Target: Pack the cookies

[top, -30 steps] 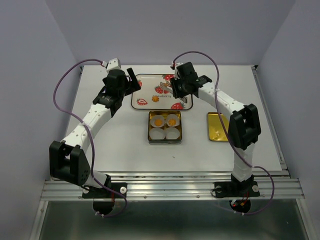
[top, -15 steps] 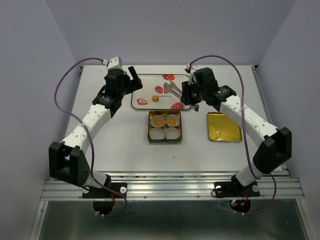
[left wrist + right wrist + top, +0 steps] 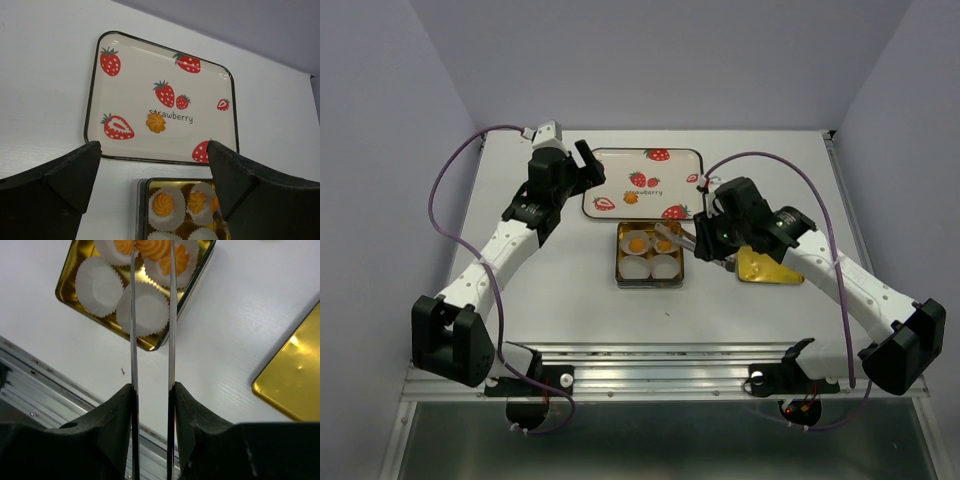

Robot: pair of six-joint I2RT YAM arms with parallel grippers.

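Your right gripper (image 3: 151, 400) poises tongs (image 3: 132, 340) over the tin (image 3: 196, 280).
Tongs clenched on a cookie (image 3: 150, 247), securing it; left gripper (image 3: 152, 155) spread wide, idle.

tin (image 3: 650, 286): glossy gold metal | lid (image 3: 295, 380): mirror-bright gold metal | paper cups (image 3: 99, 287): white pleated paper, matt | tray (image 3: 130, 105): smooth, glossy | tongs (image 3: 133, 340): polished metal | table (image 3: 45, 100): matt white, faintly grained | cookies (image 3: 156, 122): ridged, matt

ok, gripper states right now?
Left gripper: open, empty.
Right gripper: closed on tongs, which pinch a cookie.
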